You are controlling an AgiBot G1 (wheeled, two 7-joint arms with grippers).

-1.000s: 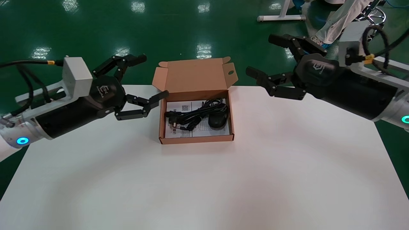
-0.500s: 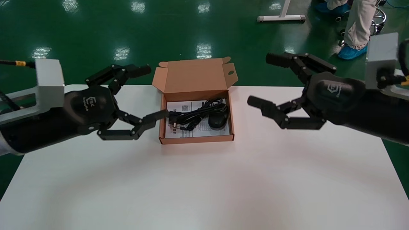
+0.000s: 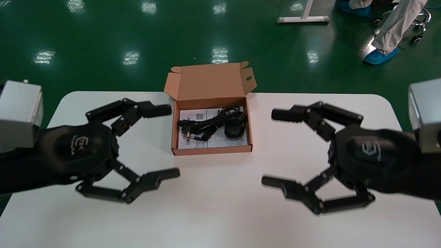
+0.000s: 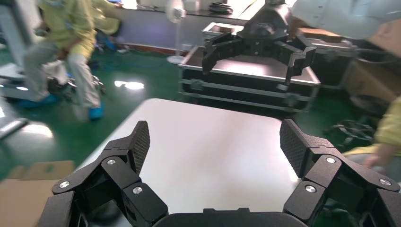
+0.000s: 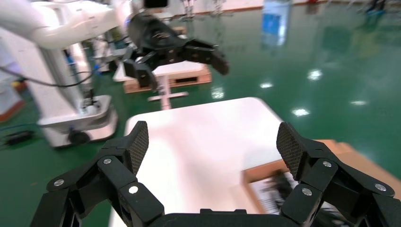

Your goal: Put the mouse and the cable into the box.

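Pulling back on both sides.

Left gripper (image 3: 172, 141): hangs over the table (image 3: 220, 213) to the left of the box (image 3: 212, 150), nearer the body than half a second back, then right up at the box's left wall. Jaws spread wide, nothing between them.

Right gripper (image 3: 269, 148): same move mirrored, back toward the body and slightly up, over the table, right of the box. Jaws wide open, empty. Both now apart from the box.

Contents check.
- Mouse (image 3: 235, 131): lies inside the box, right half, on a printed sheet (image 3: 201, 115).
- Cable (image 3: 206, 125): bundled inside too, left of the mouse and seemingly touching it, plug end toward the left wall.
- Neither moved across the three head views.
- Lid (image 3: 210, 81) standing open at the back.

Reading: looks like placing finished and arms backing off toward rest. No mouse or cable outside the box. Judged complete, bar closing the lid, not asked for in the task. No threat to the contents from jaws this far off.
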